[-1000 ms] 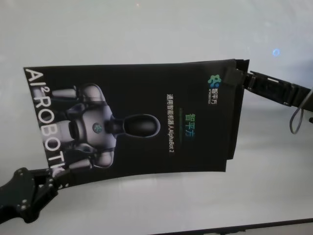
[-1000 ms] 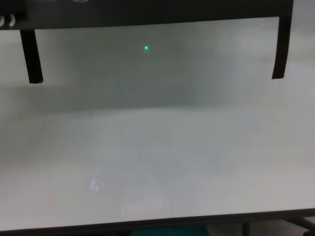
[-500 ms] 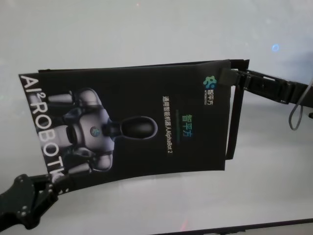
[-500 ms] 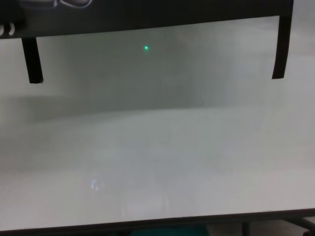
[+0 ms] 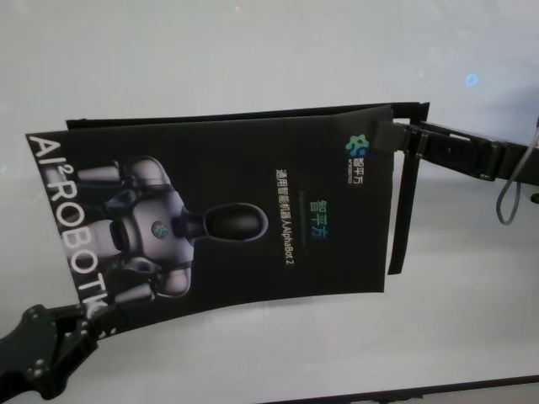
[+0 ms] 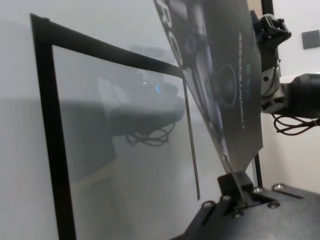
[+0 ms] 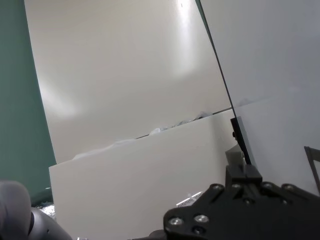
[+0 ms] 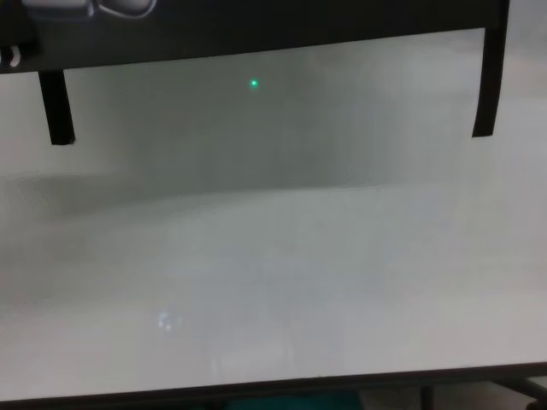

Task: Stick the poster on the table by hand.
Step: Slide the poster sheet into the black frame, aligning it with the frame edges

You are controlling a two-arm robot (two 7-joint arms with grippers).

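The poster [image 5: 236, 210], black with a grey-white robot and white letters, hangs above the white table [image 5: 253, 50], held at two opposite corners. My left gripper [image 5: 89, 318] is shut on its near left corner, by the white letters. My right gripper [image 5: 390, 135] is shut on its far right corner. In the left wrist view the poster [image 6: 225, 75] rises tilted from the left gripper [image 6: 234, 186]. The right wrist view shows the right gripper [image 7: 243, 167] clamping the sheet's edge. In the chest view the poster's dark lower edge [image 8: 256, 21] hangs above the table [image 8: 273, 282].
Narrow black strips [image 5: 402, 202] form a rectangular frame on the table under the poster; they also show in the left wrist view [image 6: 50, 130] and the chest view [image 8: 55, 107]. The table's dark front edge [image 5: 404, 394] runs near me. A grey cable loop [image 5: 509, 198] hangs from the right arm.
The poster has shifted to the left and slightly toward me. My left gripper has moved down and left with its corner; my right gripper has moved a little left with its corner.
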